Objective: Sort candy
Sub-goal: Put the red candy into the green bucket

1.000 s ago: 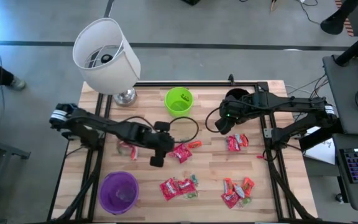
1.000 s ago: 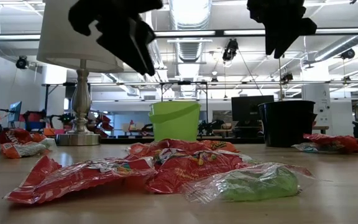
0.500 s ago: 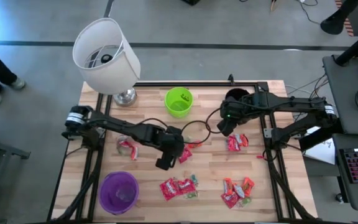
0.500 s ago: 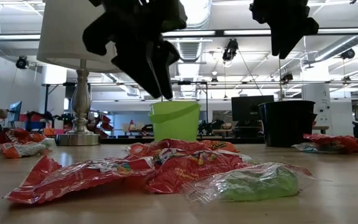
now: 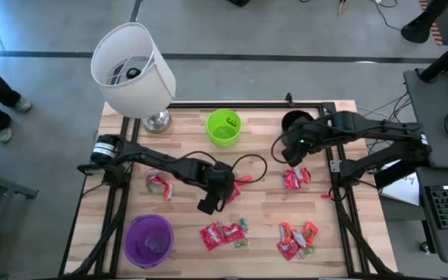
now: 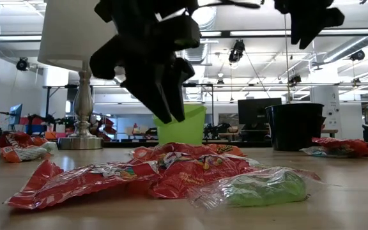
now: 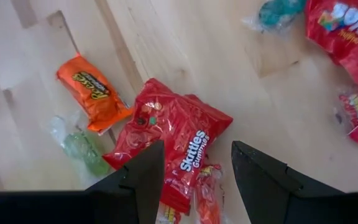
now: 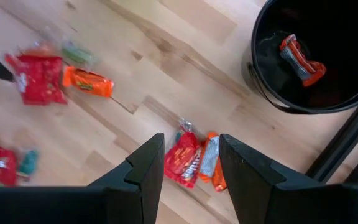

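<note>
Overhead, we see the left arm stretched long across the wooden table (image 5: 185, 128) from its left edge, elbow low, wrist bent down so that the left gripper (image 5: 211, 204) hangs over the middle of the table, above a red Skittles packet (image 7: 166, 140). Its fingers stand apart and hold nothing — in the wrist view the packet lies on the wood in the gap between them, with an orange Reese's piece (image 7: 92, 93) and a small green clear-wrapped sweet (image 7: 82, 146) just beside it. From table height the gripper points downward and slightly tilted, in front of the green cup (image 6: 187, 124), its tips clear of the candy heap (image 6: 171, 169) in the foreground. We see the right arm reaching in from the right edge, folded at the elbow, with the right gripper (image 5: 292, 158) raised near the black cup (image 5: 294, 121); its fingers are likewise spread and empty. Under it lies a small cluster of red and orange packets (image 8: 194, 158), and one wrapped piece (image 8: 300, 59) rests inside the black cup. More candy lies in groups near the front edge (image 5: 222, 235) and front right (image 5: 296, 238), and a few pieces sit left of centre (image 5: 159, 185), above the purple cup (image 5: 148, 240). A lamp (image 5: 133, 68) stands at the back left corner.
</note>
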`<state>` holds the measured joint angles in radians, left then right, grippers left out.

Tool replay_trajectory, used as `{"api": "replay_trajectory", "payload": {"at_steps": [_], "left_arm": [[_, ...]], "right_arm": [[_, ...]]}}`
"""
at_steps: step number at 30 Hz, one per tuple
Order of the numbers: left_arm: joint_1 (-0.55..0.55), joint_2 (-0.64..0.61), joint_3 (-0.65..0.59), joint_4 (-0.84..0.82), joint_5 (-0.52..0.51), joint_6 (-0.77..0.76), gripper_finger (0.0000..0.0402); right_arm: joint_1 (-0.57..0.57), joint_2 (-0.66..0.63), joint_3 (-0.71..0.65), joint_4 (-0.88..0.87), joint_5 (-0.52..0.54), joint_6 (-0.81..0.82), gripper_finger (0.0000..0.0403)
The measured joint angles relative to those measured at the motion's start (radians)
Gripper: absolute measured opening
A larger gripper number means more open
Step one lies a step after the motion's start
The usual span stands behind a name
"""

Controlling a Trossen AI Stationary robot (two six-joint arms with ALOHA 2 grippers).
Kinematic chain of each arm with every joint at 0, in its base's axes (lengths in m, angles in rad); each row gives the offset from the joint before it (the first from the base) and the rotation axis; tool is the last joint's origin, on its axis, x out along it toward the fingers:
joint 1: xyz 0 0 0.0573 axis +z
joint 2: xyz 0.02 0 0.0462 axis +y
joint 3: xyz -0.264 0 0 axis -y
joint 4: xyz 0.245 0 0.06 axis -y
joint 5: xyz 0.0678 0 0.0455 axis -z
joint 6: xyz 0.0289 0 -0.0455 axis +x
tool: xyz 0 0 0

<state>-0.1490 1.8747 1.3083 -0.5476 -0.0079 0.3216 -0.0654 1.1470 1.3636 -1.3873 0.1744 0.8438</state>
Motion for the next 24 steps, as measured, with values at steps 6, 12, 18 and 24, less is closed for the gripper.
{"api": "replay_trajectory", "payload": {"at_steps": [6, 12, 18, 24], "left_arm": [[0.003, 0.030, 0.000, 0.011, 0.000, 0.031, 0.0168], [0.009, 0.062, 0.000, 0.063, 0.000, 0.042, 0.0168], [0.024, 0.115, 0.002, 0.086, -0.005, 0.041, 0.0168], [0.035, 0.145, 0.002, 0.093, -0.004, 0.033, 0.0168]], "right_arm": [[0.000, -0.048, 0.000, 0.001, 0.000, 0.036, 0.0146], [0.000, -0.064, 0.000, 0.009, 0.000, 0.039, 0.0146], [0.000, -0.065, 0.000, 0.009, 0.000, 0.039, 0.0146], [0.000, -0.065, 0.000, 0.010, 0.000, 0.039, 0.0146]]}}
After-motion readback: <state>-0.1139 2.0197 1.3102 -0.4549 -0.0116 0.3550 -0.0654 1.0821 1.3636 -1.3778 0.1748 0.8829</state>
